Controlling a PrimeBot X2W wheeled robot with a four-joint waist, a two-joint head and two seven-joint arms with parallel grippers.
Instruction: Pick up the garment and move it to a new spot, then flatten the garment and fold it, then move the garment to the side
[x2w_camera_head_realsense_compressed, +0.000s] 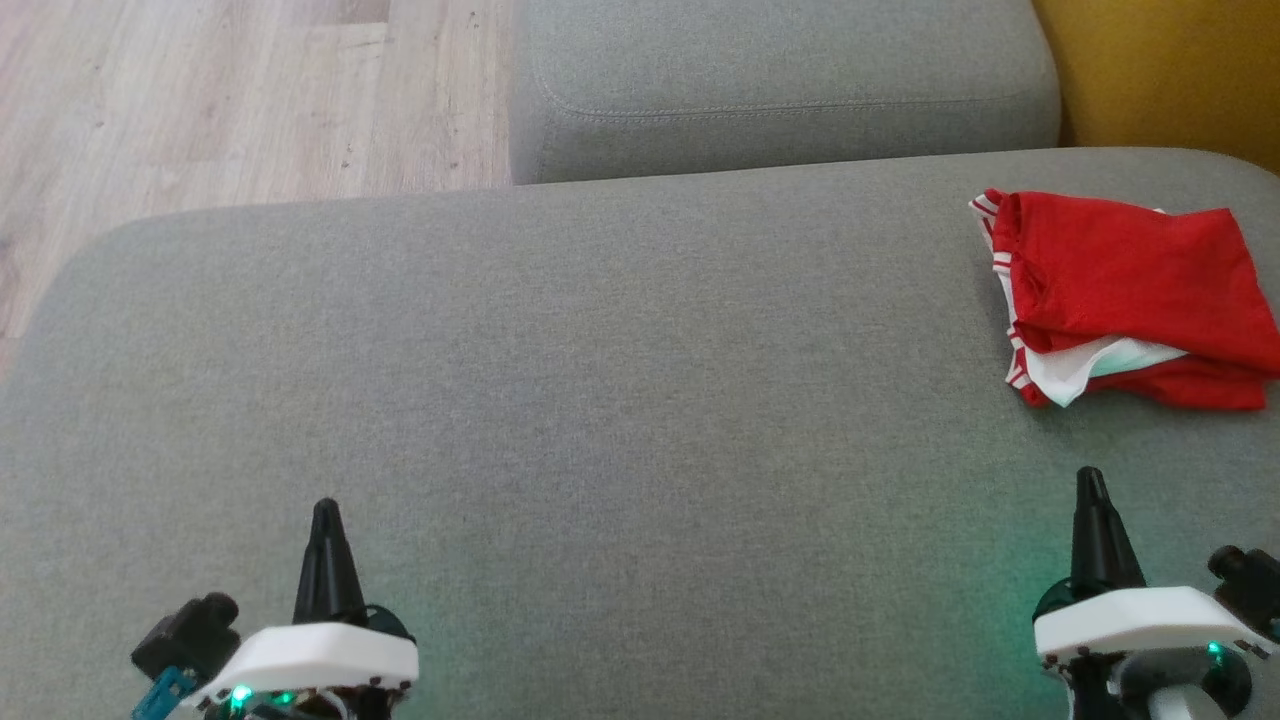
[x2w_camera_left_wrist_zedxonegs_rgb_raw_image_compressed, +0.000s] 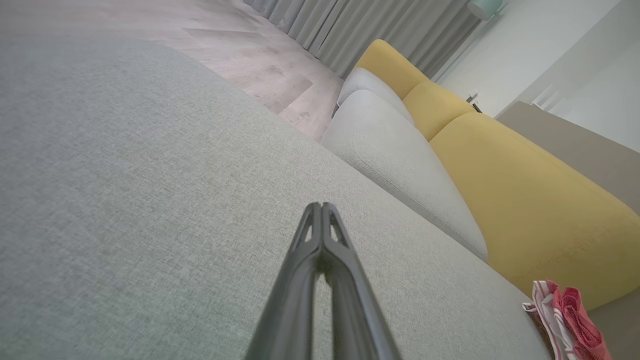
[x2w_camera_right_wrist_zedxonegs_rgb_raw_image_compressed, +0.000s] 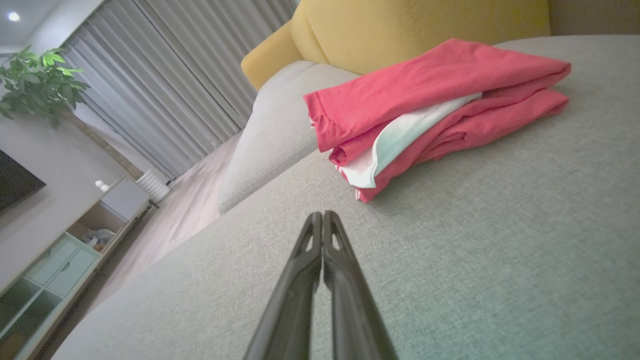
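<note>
Left end effector (x2w_camera_head_realsense_compressed: 325, 507), right end effector (x2w_camera_head_realsense_compressed: 1090, 476): two, both closed; one folded garment (x2w_camera_head_realsense_compressed: 1125, 290).

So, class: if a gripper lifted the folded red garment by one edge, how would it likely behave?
Probably floppy: the red garment lies in loose folds, so its layers would likely sag open. It looks thin, so probably light. Pushed across the textured grey cushion, it may bunch rather than slide.
</note>
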